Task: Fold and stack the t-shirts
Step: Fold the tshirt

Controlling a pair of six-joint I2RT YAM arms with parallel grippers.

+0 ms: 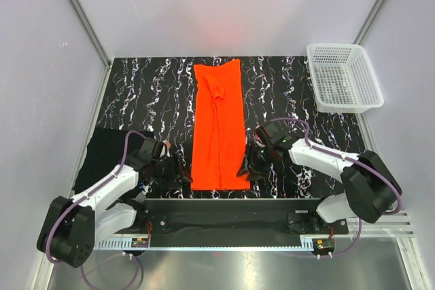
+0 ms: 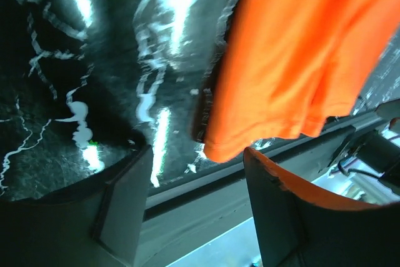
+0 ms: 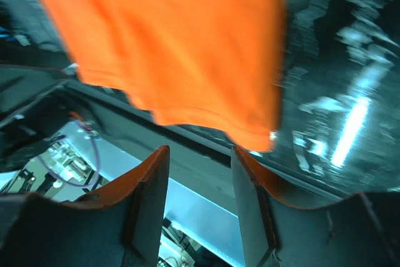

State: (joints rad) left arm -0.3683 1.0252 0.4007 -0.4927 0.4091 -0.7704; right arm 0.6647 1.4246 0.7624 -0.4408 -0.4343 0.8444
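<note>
1. An orange-red t-shirt [image 1: 217, 123] lay flat at the centre of a black, white-veined mat [image 1: 156, 93]. It was folded into a long narrow strip.
2. In the overhead view the strip's long axis ran straight from 12 o'clock to 6 o'clock. Its near short edge, at 6 o'clock, stopped just short of the mat's near edge. Creased cloth near the 12 o'clock end suggested the collar lay there, though that could not be told for certain.
3. The shirt looked thin, soft and light. It would probably sag and drape when lifted, and its stacked layers could slide apart. The two near corners seemed the best places to hold it, pinching every layer together.
4. The left gripper [image 1: 175, 170] sat at 7 o'clock from the shirt, just beside the near left corner. Its jaws were apart with nothing between them.
5. The right gripper [image 1: 250, 166] sat at 5 o'clock, just beside the near right corner. Its jaws were likewise apart and empty.
6. A black t-shirt [image 1: 102, 154], folded into a rectangle, lay at the mat's 8 o'clock edge. A white basket [image 1: 343, 76] stood at 2 o'clock.
</note>
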